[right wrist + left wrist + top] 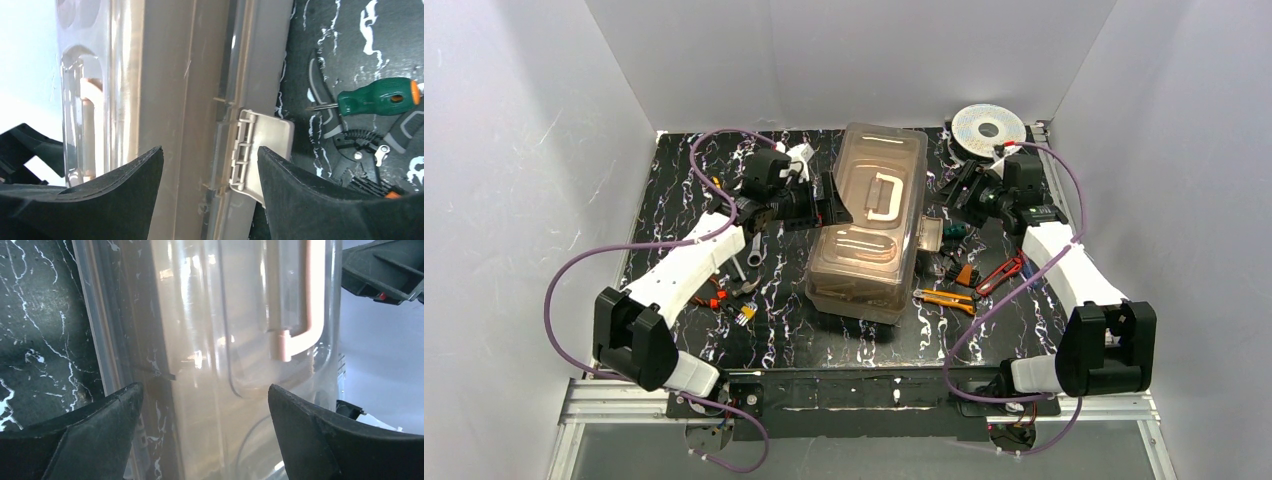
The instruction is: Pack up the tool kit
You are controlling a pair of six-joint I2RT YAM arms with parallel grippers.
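top view: closed toolbox (869,225) at centre of worktop (824,340). left wrist: left gripper (204,390) released, jaws spread, facing the cream handle (305,335). right wrist: right gripper (210,150) released, jaws spread before the latch (260,145); screwdriver (380,97) lies beyond.

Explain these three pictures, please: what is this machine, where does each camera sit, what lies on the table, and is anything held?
Two robot arms stand at the near edge of the black table. The wide view looks down from above; the other two come from wrist cameras. The left gripper and right gripper are open, flanking the tan toolbox, holding nothing; the right faces its latch. Loose around it: green screwdriver, orange pliers, a silver spool at the back.
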